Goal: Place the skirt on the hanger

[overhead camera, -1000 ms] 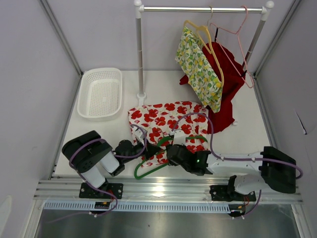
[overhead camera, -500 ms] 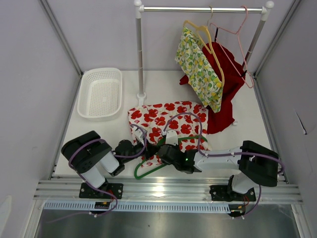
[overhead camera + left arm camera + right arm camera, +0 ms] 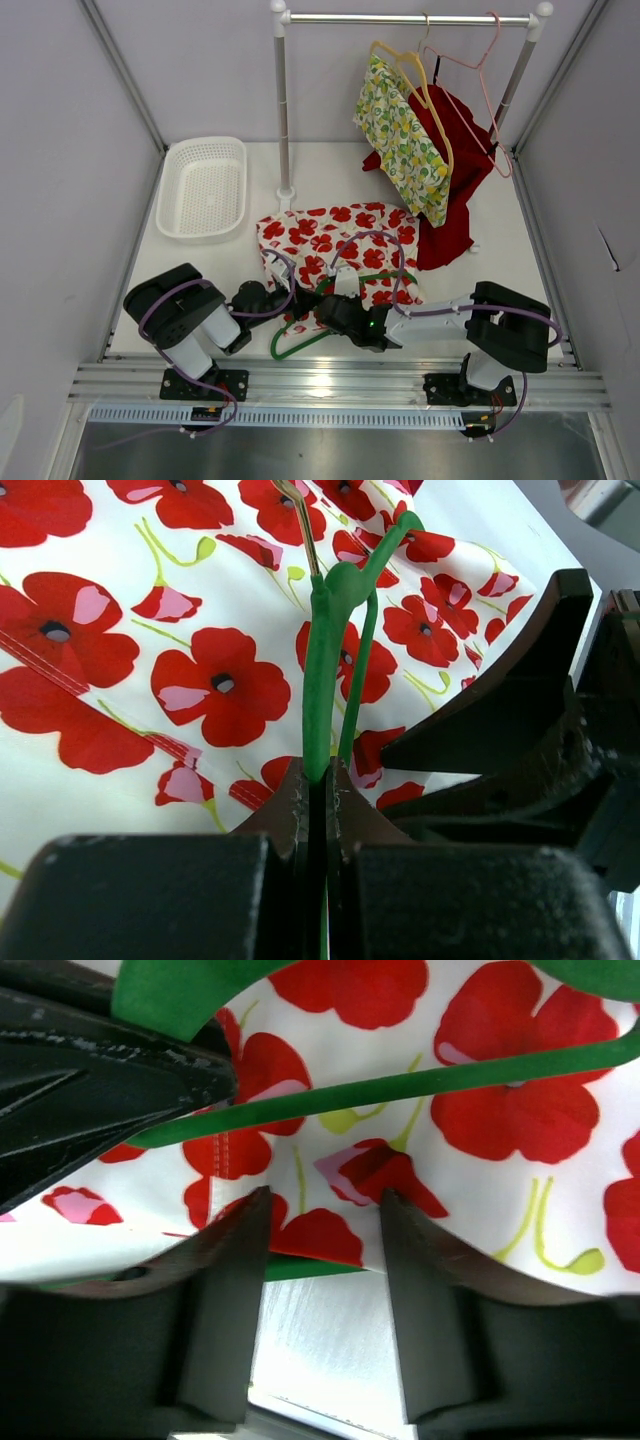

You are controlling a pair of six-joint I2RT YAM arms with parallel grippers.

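The skirt [image 3: 335,240], white with red poppies, lies spread on the table. A green hanger [image 3: 298,345] rests on its near edge. My left gripper [image 3: 300,303] is shut on the hanger's green bar [image 3: 322,660], low over the fabric [image 3: 200,630]. My right gripper [image 3: 325,312] is right beside it, its black body [image 3: 520,730] close on the right in the left wrist view. In the right wrist view the right gripper [image 3: 322,1230] is open, its fingertips either side of the skirt's hem [image 3: 330,1235], with a hanger bar [image 3: 420,1080] crossing the cloth above.
A white basket [image 3: 203,187] sits at the back left. A clothes rack [image 3: 283,110] stands behind the skirt, carrying a yellow floral garment [image 3: 405,140], a red garment [image 3: 458,170] and a bare pink hanger [image 3: 482,70]. The table's metal front rail [image 3: 330,385] runs below the arms.
My right arm has lowered its gripper beside the left gripper at the skirt's near hem. The left arm and hanger have stayed put.
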